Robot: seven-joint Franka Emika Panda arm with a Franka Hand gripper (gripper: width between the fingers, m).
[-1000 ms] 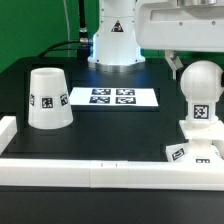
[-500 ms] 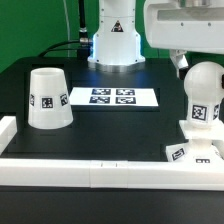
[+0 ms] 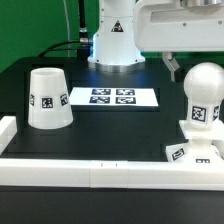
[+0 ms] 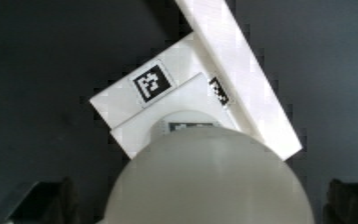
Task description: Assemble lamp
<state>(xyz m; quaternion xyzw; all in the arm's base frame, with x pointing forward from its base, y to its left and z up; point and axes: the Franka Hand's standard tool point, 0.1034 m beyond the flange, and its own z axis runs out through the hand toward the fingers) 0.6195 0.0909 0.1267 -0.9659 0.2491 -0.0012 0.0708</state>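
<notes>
The rounded bulb (image 3: pixel 203 95) stands upright on the flat square base (image 3: pixel 186 153) at the exterior view's right, against the front rail. My gripper (image 3: pixel 198 62) hangs just over the bulb's top, one finger (image 3: pixel 170 64) showing beside it. In the wrist view the bulb (image 4: pixel 202 175) fills the space between my fingers (image 4: pixel 48 196), with dark gaps on both sides, so the gripper (image 4: pixel 197 200) is open. The base (image 4: pixel 149 95) lies below the bulb. The tapered shade (image 3: pixel 47 98) stands mouth down at the exterior view's left, far from the gripper.
The marker board (image 3: pixel 112 97) lies flat in the middle of the black table. A white rail (image 3: pixel 100 172) runs along the front edge, with a raised end (image 3: pixel 6 130) at the left; it also shows in the wrist view (image 4: pixel 229 60). The arm's pedestal (image 3: pixel 118 40) stands behind.
My gripper has opened slightly wider over the bulb. The bulb has turned slightly; the base and shade have stayed where they were.
</notes>
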